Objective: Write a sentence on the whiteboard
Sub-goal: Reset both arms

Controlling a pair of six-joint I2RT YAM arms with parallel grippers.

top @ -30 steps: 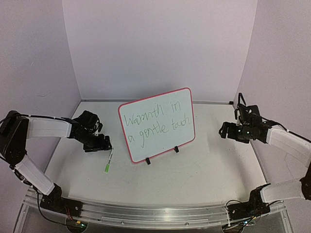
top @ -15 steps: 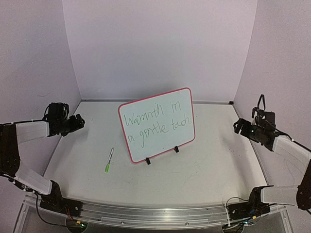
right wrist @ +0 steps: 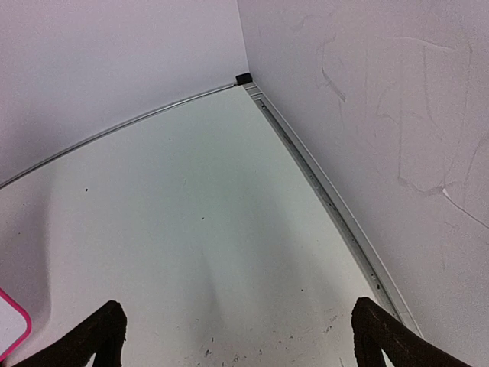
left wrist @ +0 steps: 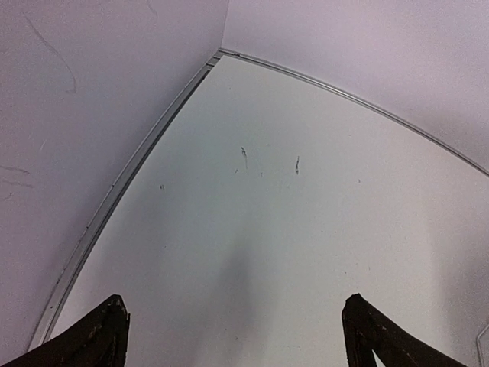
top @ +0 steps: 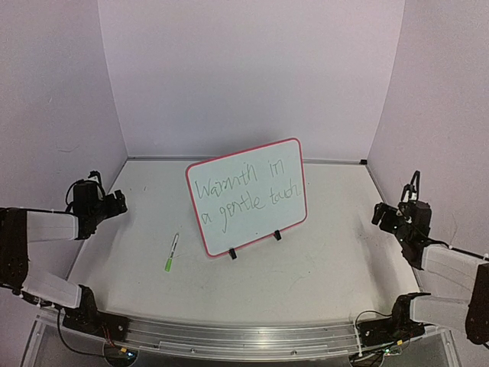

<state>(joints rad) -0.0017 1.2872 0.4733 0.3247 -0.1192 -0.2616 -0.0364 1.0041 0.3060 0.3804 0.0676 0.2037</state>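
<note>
We see the whiteboard (top: pixel 252 223) standing near the middle of the table (top: pixel 328 260), propped on its two black clip feet (top: pixel 232 253) and leaning back a little. Its red-pink frame is turned slightly, so that the left edge sits nearer to us than the right. On its glossy white face the sentence (top: pixel 238 206) runs in thin dark-green handwriting over two lines, "Warmth in" above "a gentle touch". A marker (top: pixel 171 252) with a green cap lies flat on the table just left of the board's near-left corner, apart from it, with the cap end pointing toward the near edge. The left gripper (top: pixel 114 205) hangs at the left side of the table, close to the left wall (top: pixel 53 115) and well apart from both the marker and the board. In the left wrist view its fingers (left wrist: pixel 92 340) stand wide apart with only bare tabletop between them, so we read the jaws as open and empty. The right gripper (top: pixel 384 215) sits at the right side near the right wall (top: pixel 443 115), also well apart from the board. In the right wrist view its fingers (right wrist: pixel 99 336) are likewise spread with nothing held, so these jaws are open too. A pink corner of the whiteboard shows at the lower left edge of that view.
</note>
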